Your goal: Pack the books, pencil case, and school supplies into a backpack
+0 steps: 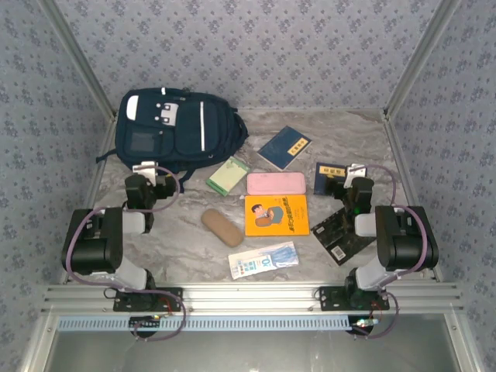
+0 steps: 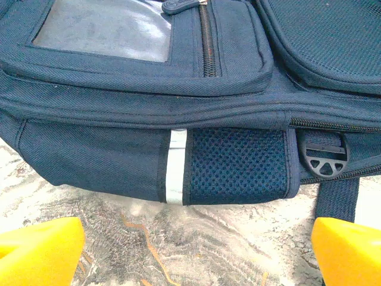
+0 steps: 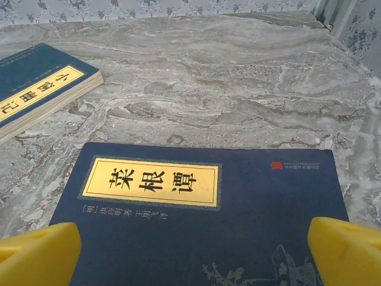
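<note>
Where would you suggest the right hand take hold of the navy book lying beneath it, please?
Probably the far edge of the navy book: it lies flat, with bare table beyond. The open right hand could come from above, slipping one finger under.

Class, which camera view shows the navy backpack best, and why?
The top external view: the whole backpack lies in frame, with its white stripes and straps. The left wrist view gives a close look at one edge: a mesh pocket and a reflective stripe.
</note>
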Tool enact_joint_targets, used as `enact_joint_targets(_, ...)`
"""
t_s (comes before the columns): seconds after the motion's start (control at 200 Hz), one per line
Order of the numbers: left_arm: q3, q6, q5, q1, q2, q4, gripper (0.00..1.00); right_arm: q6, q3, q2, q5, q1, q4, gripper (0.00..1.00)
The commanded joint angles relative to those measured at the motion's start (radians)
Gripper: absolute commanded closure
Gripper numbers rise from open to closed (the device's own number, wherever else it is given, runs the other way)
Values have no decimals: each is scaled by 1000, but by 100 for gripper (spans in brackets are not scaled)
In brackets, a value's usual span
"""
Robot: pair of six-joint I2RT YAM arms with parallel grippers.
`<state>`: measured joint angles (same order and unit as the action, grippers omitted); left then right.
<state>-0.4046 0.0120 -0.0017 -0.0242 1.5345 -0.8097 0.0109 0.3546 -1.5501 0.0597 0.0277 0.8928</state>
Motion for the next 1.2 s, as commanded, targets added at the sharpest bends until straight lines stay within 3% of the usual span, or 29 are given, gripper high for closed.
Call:
enact_joint_targets(0.0,-10,3,-14,6,0,-3,2,-6,21,7,-9,1,-13,0)
enact_joint_targets(0.335,-10,5,-9,3,0,-2,2,-8,22,7,-5,-1,-12,0)
enact_joint_targets(0.46,12,-17,-103,50,-3,-44,2,-7,21,7,-7,0,-12,0)
enact_joint_targets(1.074,5,-6,-77,29,-7,-27,2,-1,19,8,-30,11,-10,0)
enact_joint_targets(1.124,-1,-2,-89,32,-51,13,2,-8,13,14,-54,10,-2,0)
enact_joint_targets(1.194,-59,-19,-129,57,-156,194,2,-56,17,74,-54,-27,-72,0)
